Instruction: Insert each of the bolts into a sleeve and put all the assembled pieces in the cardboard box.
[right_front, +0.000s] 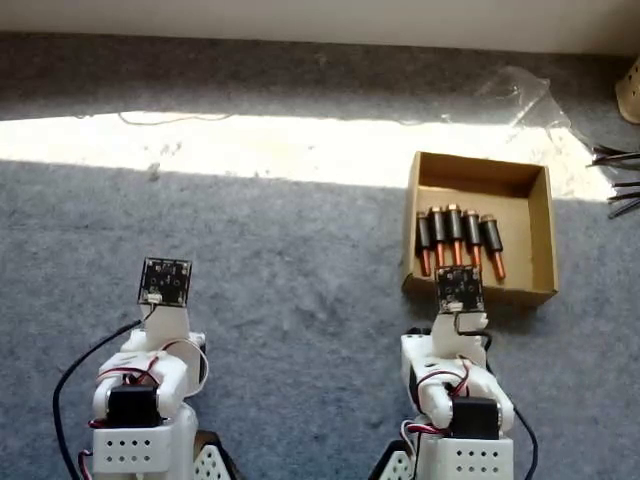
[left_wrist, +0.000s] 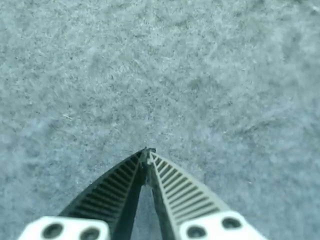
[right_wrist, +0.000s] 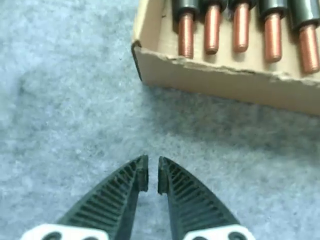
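The cardboard box (right_front: 480, 165) sits on the grey carpet at the right. Inside it several assembled pieces (right_front: 457, 238) lie side by side, black sleeves with copper bolt ends pointing toward the arms. In the right wrist view the box's near wall (right_wrist: 225, 82) and the copper bolt ends (right_wrist: 212, 30) are just ahead of my right gripper (right_wrist: 150, 175), which hovers over bare carpet, shut with only a thin slit at the tips and holding nothing. My left gripper (left_wrist: 148, 152) is shut and empty over plain carpet, far to the left of the box.
Both arms are folded back at the near edge, the left arm (right_front: 150, 380) and the right arm (right_front: 455, 390). A sunlit strip (right_front: 250, 150) crosses the carpet behind. A clear plastic bag (right_front: 520, 95) and dark cables (right_front: 618, 180) lie at the far right.
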